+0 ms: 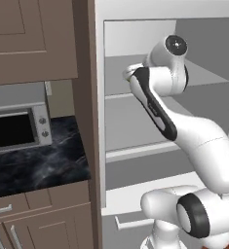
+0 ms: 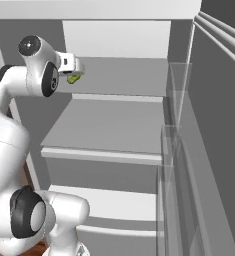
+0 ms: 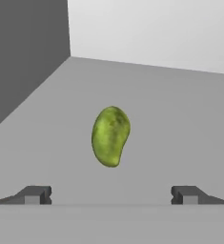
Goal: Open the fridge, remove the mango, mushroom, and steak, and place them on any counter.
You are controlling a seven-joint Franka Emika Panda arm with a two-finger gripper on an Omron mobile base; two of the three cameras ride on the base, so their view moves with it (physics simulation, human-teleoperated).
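One mango [image 3: 110,136] lies at centre frame in the hand view, on a pale grey fridge [image 2: 109,125] shelf, long axis running top to bottom of that frame, narrower end toward the gripper [image 3: 111,194]. Gripper fingers stand wide apart, short of the fruit, nothing between them. Counter [image 1: 33,165] and microwave [image 1: 18,127] occupy the left of the left base view.

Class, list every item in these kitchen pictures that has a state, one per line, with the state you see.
fridge: door open, pale shelves exposed.
mango: lying free on an upper fridge shelf, not gripped.
end effector: open, fingertips spread wide, apart from the mango and short of it.
fridge lower drawer: looks shut.
microwave: door shut, standing on the counter.
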